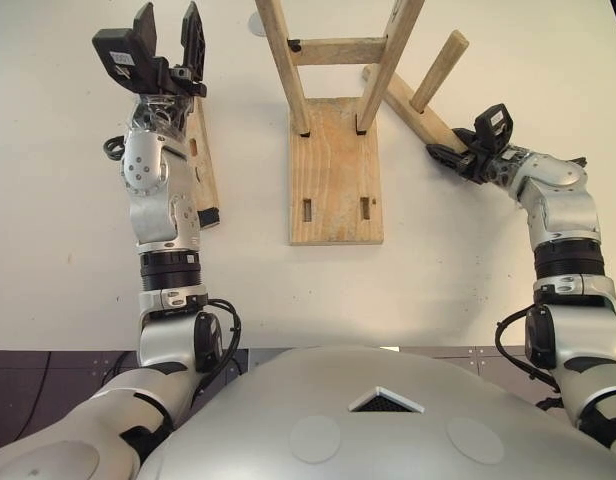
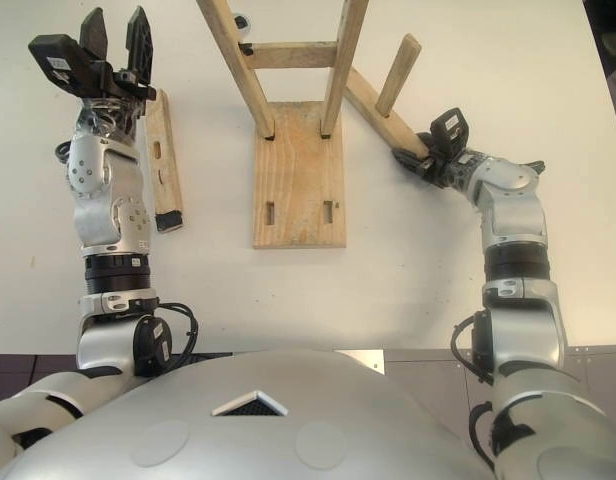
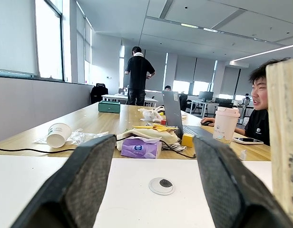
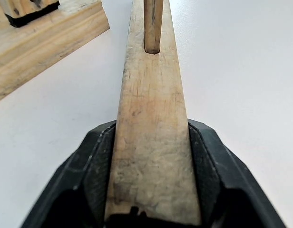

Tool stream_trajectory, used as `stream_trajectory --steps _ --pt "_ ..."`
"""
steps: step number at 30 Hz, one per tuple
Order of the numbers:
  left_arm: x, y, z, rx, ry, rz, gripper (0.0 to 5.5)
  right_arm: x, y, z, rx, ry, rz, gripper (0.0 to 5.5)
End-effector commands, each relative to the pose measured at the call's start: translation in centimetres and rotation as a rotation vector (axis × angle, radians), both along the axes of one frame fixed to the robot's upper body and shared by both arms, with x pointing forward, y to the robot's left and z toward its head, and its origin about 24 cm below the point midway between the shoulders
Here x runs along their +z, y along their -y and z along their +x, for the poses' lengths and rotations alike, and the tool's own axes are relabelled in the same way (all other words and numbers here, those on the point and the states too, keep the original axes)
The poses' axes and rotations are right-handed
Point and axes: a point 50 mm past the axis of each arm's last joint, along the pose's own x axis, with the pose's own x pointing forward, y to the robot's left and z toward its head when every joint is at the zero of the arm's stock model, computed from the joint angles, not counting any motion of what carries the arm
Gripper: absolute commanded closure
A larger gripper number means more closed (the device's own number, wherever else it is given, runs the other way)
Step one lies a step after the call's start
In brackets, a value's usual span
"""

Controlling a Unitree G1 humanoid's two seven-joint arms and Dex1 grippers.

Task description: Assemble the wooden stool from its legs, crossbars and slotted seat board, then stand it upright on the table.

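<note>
Pinching the near end of a leg (image 1: 413, 108), the right end effector (image 1: 450, 152) holds it flat on the worktop (image 1: 68, 200) toward the right edge. A crossbar (image 1: 438, 70) is pegged into it, so this grip probably lets both be swung as one piece. The seat board (image 1: 335, 190) lies underside up mid-worktop. Two legs (image 1: 284, 60) joined by a second crossbar (image 1: 340, 50) stand in its far slots, while the near slots (image 1: 307, 209) are empty, apparently awaiting the other pair. The left end effector (image 1: 170, 25) hangs raised toward the left edge with its fingers spread, above a fourth leg (image 1: 202, 165) lying flat, pointing level ahead rather than down at it.
</note>
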Motion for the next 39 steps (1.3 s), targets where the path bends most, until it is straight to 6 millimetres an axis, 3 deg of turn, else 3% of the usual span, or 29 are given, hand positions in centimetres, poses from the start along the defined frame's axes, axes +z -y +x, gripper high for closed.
stream_trajectory --steps 1,6,11,14,18,21,28,39 --pt "0.2 0.1 0.1 -0.014 -0.005 -0.015 2.57 1.8 0.9 1.0 -0.060 0.053 0.039 3.46" --pt "1.7 0.6 0.4 -0.096 0.026 -0.047 2.57 5.2 2.7 2.0 -0.148 0.153 0.073 3.46" --pt "4.8 3.5 0.3 -0.404 0.034 -0.140 2.57 13.1 4.7 3.0 -0.187 0.347 0.163 3.46" --pt "5.3 5.7 -0.5 -0.629 -0.031 -0.220 2.37 17.7 3.7 2.1 -0.064 0.438 0.150 3.46" --pt "5.9 8.1 -1.7 -0.892 -0.106 -0.404 1.78 21.2 0.5 0.3 0.114 0.443 0.277 3.46" --pt "6.6 9.5 -2.1 -1.008 -0.127 -0.486 1.38 22.0 -1.8 -0.8 0.210 0.414 0.351 3.46" --pt "8.3 11.4 -1.3 -1.100 -0.110 -0.639 1.35 21.7 -5.2 -2.7 0.345 0.318 0.500 3.46" --pt "10.4 12.2 -1.6 -1.276 0.029 -0.778 1.35 20.0 -6.8 -3.9 0.464 0.126 0.675 3.46"
